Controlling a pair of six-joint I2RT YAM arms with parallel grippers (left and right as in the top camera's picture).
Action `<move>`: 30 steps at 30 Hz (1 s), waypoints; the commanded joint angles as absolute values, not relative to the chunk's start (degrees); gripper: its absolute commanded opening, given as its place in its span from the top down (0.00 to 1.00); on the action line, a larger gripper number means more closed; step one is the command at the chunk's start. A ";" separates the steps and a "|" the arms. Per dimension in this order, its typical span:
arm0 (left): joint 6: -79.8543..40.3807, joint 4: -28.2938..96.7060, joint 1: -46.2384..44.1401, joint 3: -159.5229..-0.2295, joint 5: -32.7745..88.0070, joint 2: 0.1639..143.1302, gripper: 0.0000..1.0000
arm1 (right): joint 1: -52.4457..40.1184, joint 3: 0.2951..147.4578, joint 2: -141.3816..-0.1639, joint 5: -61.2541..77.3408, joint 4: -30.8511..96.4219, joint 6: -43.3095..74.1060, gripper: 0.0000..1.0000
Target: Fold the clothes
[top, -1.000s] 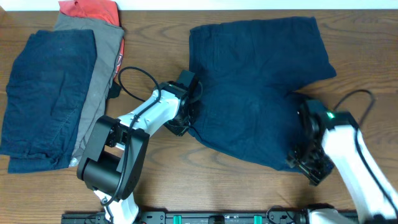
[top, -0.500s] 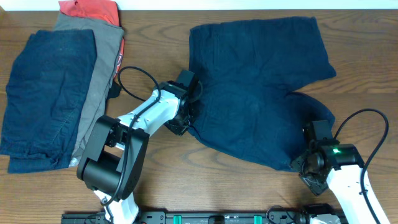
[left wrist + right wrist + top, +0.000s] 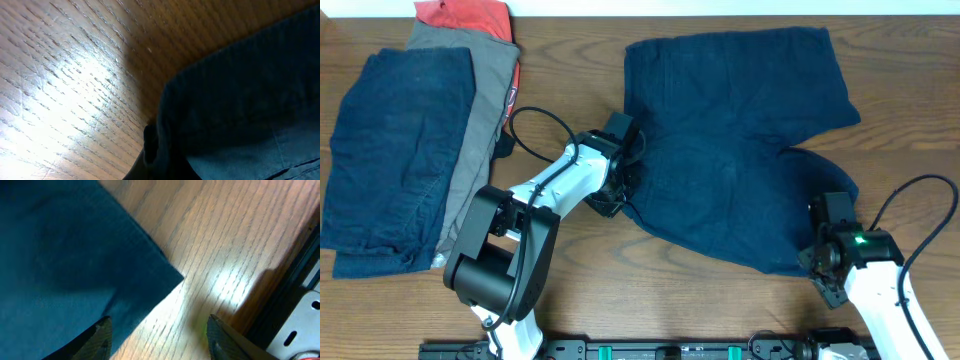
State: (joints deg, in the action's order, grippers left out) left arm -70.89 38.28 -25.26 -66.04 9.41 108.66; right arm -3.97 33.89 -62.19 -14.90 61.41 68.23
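Navy shorts (image 3: pixel 730 150), navy piece (image 3: pixel 395 160), grey piece (image 3: pixel 480 110), red piece (image 3: pixel 465 15): one of each.

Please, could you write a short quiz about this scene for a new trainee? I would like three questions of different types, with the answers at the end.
1. True or false: the right end effector is shut on the navy shorts.
2. How many garments show in the pile at the left side of the table? A. two B. three C. five
3. Fill in: the left end effector is shut on the shorts' ____ edge.
Key: 1. False; its jaws stand open beside a leg corner. 2. B. 3. Waist.
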 commanded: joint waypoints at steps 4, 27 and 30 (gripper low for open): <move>-71.02 38.04 -24.77 -65.73 6.98 109.97 0.94 | -2.57 33.19 -67.24 -17.17 58.81 70.28 0.44; -71.00 38.04 -24.77 -65.73 5.28 109.97 0.94 | -2.57 32.82 -80.27 -18.09 50.68 70.24 0.83; -71.00 38.04 -24.77 -65.73 5.28 109.97 0.94 | -2.59 32.77 -80.27 -18.44 50.63 70.24 0.96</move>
